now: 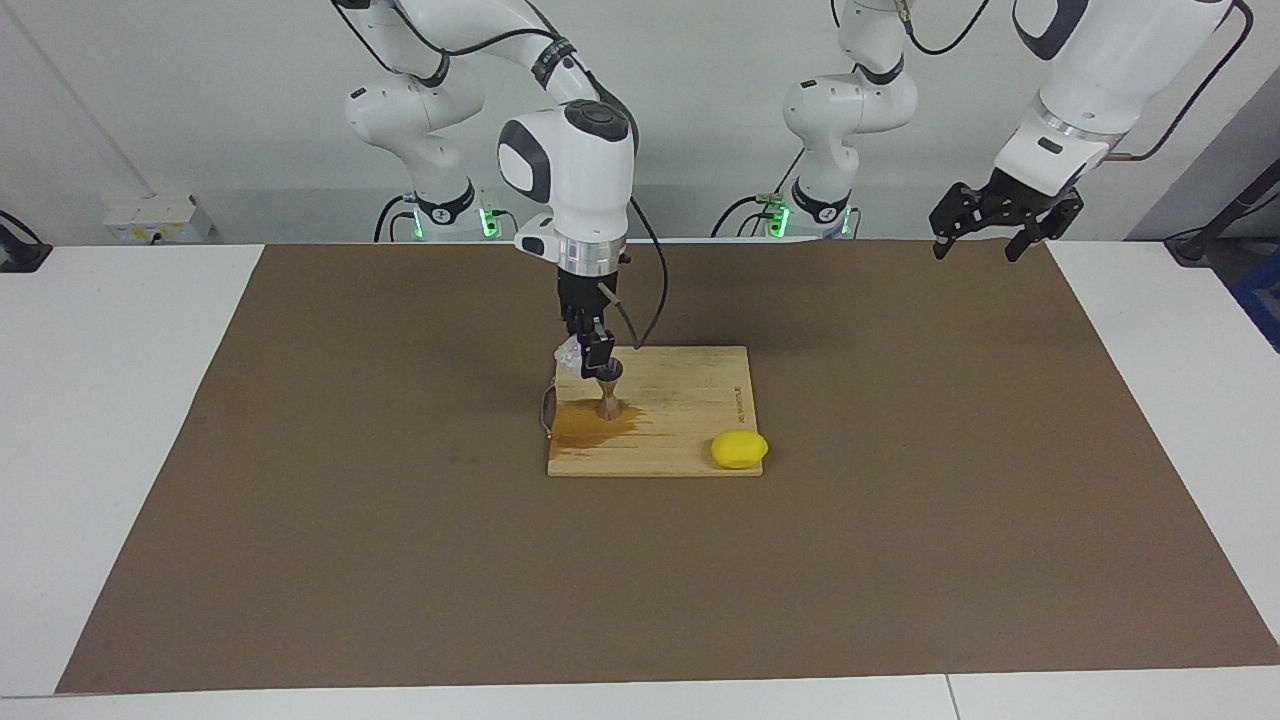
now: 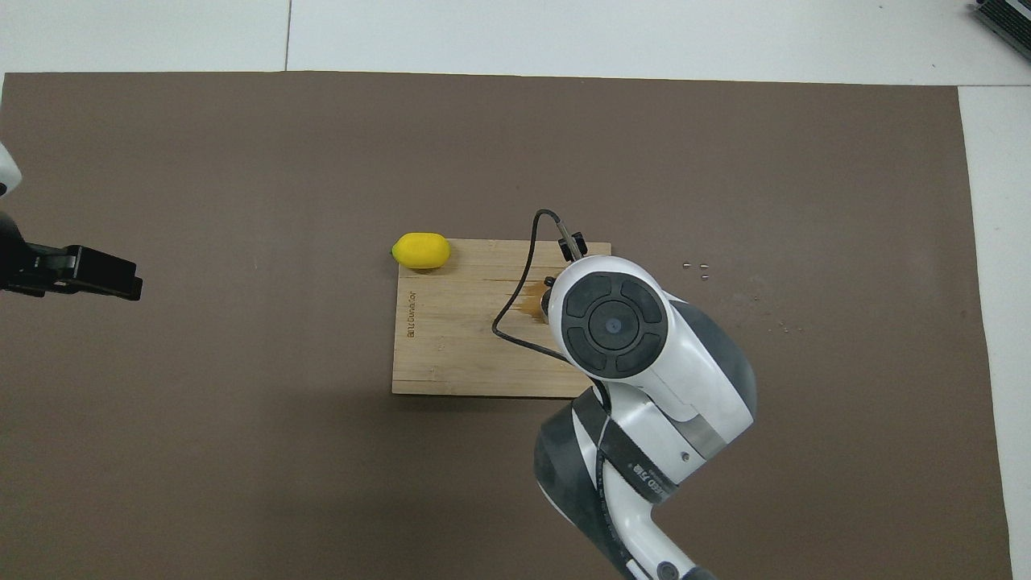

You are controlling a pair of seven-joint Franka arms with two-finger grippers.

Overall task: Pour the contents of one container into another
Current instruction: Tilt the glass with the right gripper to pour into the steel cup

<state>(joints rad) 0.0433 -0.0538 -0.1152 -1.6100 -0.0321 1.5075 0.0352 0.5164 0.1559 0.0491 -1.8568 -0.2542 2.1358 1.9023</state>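
Observation:
The metal jigger (image 1: 607, 396) stands upright on a wooden board (image 1: 690, 400), toward the right arm's end of it. My right gripper (image 1: 596, 352) hangs just above the jigger, shut on the small clear glass cup (image 1: 568, 352), which is tilted beside its fingers. A brown wet stain (image 1: 590, 428) spreads over the board around the jigger's foot. In the overhead view the right arm's hand (image 2: 614, 325) hides the cup, the jigger and the gripper. My left gripper (image 1: 990, 218) waits open in the air over the mat's edge at the left arm's end, also visible from overhead (image 2: 89, 274).
A yellow lemon (image 1: 739, 448) (image 2: 420, 250) lies at the board's corner farthest from the robots, toward the left arm's end. The board (image 2: 451, 346) rests mid-table on a brown mat (image 1: 900, 500). A few tiny specks (image 2: 695, 267) lie on the mat beside the board.

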